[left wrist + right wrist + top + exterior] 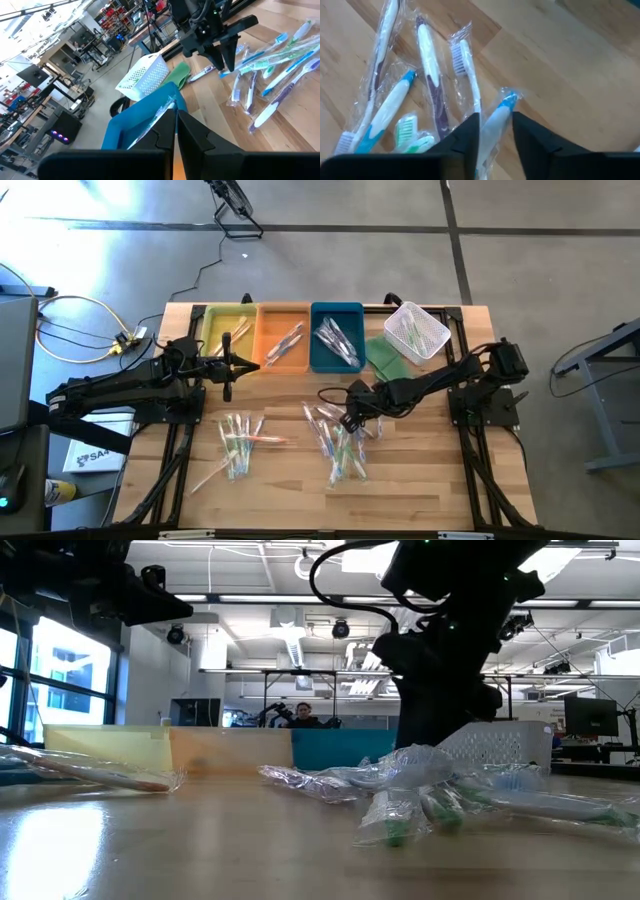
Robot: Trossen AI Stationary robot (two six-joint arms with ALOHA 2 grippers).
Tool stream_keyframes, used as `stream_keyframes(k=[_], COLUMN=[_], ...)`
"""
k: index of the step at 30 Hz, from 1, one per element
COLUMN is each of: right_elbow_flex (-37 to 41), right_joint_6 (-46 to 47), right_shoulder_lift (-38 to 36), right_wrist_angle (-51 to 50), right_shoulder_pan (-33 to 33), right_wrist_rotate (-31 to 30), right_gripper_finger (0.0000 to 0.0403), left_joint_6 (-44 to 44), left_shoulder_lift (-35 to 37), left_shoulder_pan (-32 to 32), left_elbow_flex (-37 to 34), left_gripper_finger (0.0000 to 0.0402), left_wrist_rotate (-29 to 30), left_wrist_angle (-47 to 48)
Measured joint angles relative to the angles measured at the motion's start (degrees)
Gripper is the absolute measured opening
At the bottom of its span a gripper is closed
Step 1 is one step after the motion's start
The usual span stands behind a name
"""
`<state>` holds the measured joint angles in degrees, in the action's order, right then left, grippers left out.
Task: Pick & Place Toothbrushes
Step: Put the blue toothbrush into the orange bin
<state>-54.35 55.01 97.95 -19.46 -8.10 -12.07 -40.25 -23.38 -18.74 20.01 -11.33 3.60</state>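
Toothbrushes [338, 442] lie in two loose heaps on the table [430, 480], one toward my left arm's side, the bigger one under my right arm; a few more sit in the yellow tray [228, 330], orange tray [284, 337] and blue tray [336, 336].

My right gripper [495, 127] is down on the bigger heap, fingers straddling a blue-and-white brush [496, 122] in its clear wrapper, partly drawn in; firm contact cannot be confirmed. My left gripper [176, 131] hangs clenched and empty over the trays.

Risks, largest first:
- Heap is tangled and overlapping; lifting may drag neighbours along or scatter them.
- Wrappers look slick and loose; I may pinch film only, so the brush slides or drops in transit.
- Grip sits near the handle end, so the head could swing and catch a tray wall.
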Motion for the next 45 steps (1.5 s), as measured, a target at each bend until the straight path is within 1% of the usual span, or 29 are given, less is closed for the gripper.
stream_keyframes(k=[6,8,13,17,25,32,36,45], right_elbow_flex=[0.0,0.0,0.0,0.0,0.0,0.0,0.0,0.0], right_joint_6=[-2.8,-2.8,-2.8,-2.7,-3.8,-5.6,-8.2,-14.9], right_shoulder_lift=[0.0,0.0,0.0,0.0,-0.9,-5.8,-9.4,-16.0], right_wrist_angle=[0.0,0.0,0.0,0.0,-0.1,-1.0,-1.1,-0.7], right_shoulder_pan=[0.0,0.0,0.0,0.0,0.0,0.8,1.9,5.6], right_wrist_rotate=[-1.1,-1.1,-0.7,1.6,2.0,0.2,-1.0,-1.4], right_gripper_finger=[0.0021,0.0009,0.0004,0.0003,0.0003,0.0003,0.0003,0.0003], left_joint_6=[0.0,0.0,-0.3,-0.3,-0.4,-0.4,-0.4,-0.5], left_shoulder_lift=[0.0,0.0,0.0,0.0,0.0,0.0,0.0,0.0], left_shoulder_pan=[0.0,0.0,0.0,0.0,0.0,0.0,0.0,0.0], left_elbow_flex=[0.0,0.0,0.0,0.0,0.0,0.0,0.0,0.0], left_gripper_finger=[0.0014,0.0014,0.0014,0.0014,0.0014,0.0014,0.0014,0.0014], left_wrist_rotate=[0.0,0.0,0.0,0.0,0.0,0.0,0.0,0.2], left_wrist_angle=[0.0,0.0,0.0,0.0,0.0,0.0,0.0,0.9])
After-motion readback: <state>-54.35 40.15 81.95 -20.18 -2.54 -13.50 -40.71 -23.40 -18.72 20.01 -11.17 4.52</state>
